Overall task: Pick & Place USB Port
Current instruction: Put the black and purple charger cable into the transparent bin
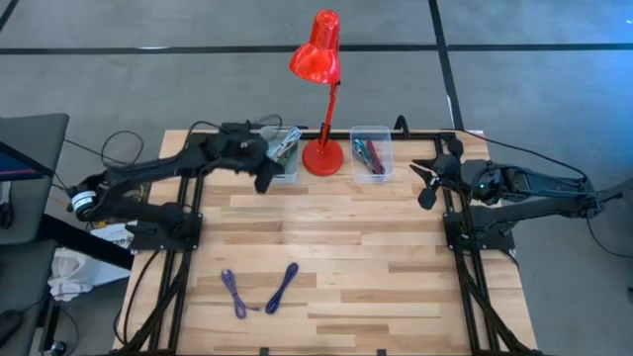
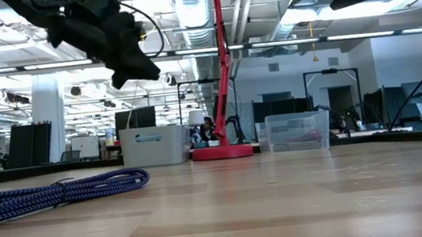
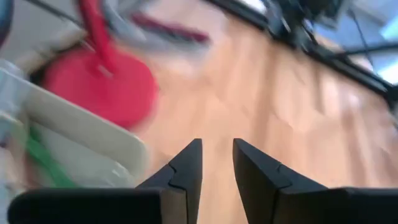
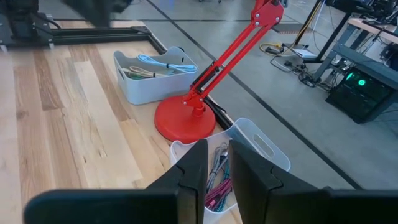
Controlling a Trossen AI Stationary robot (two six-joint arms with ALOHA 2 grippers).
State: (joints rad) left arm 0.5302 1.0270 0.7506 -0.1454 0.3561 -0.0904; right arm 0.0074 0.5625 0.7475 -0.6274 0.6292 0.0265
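Purple braided USB cable (image 2: 60, 191) lies nearest the low camera, on the table (image 1: 396, 257) front-left, coiled loosely; a second one (image 1: 283, 285) lies just beside it. Both untouched. My left end effector (image 1: 265, 170) hangs empty beside the left bin (image 1: 286, 158), fingers (image 3: 186, 171) slightly apart, nothing pinched. My right end effector (image 1: 427, 188) waits at the right edge near the right bin (image 1: 369, 153), fingers narrowly apart, empty. Likely next: swing left arm back to the cables, open wider, descend on a straight stretch, not the tangle, so I lift one cable only.
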